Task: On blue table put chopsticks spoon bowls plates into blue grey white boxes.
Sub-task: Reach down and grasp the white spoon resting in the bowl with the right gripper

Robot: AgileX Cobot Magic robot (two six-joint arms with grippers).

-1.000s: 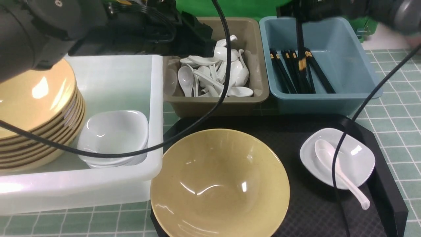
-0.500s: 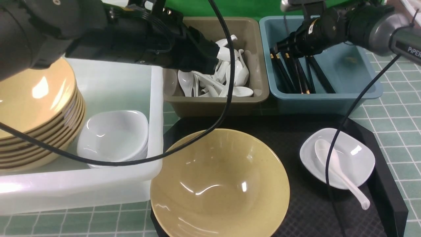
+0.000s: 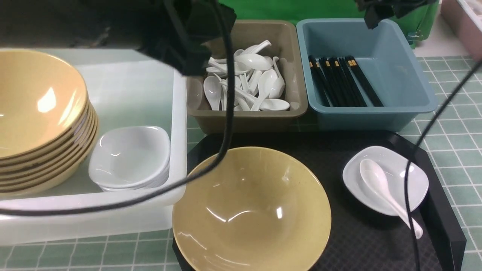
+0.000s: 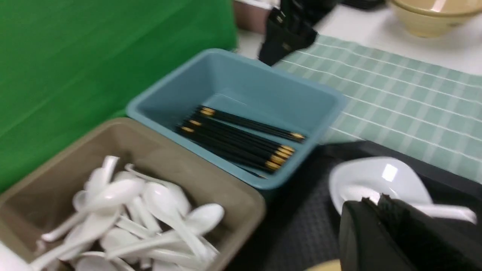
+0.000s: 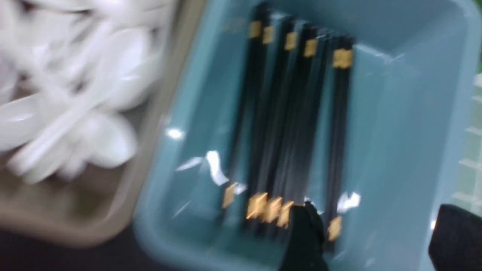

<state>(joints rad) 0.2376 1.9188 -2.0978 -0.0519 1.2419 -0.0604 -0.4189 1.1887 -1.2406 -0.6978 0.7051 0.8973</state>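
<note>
A yellow bowl (image 3: 251, 209) and a white plate (image 3: 406, 177) holding a spoon (image 3: 380, 186) sit on the black tray (image 3: 357, 241). The white box (image 3: 150, 94) holds stacked bowls (image 3: 37, 120) and plates (image 3: 130, 156). The grey box (image 3: 290, 56) holds several spoons (image 3: 244, 75). The blue box (image 3: 395, 67) holds the chopsticks (image 3: 339, 81). My left gripper (image 4: 372, 201) is shut and empty, high over the tray. My right gripper (image 5: 376, 233) is open and empty above the blue box (image 5: 395, 131) and its chopsticks (image 5: 293, 124).
The blue table (image 3: 452, 124) shows to the right of the tray and along the front. My arms' black cables hang across the white box, the bowl and the plate. A green backdrop stands behind the boxes.
My right gripper has let go of chopsticks into the blue box and risen to the top edge of the front view. My left arm has lifted and pulled back from over the grey box.
</note>
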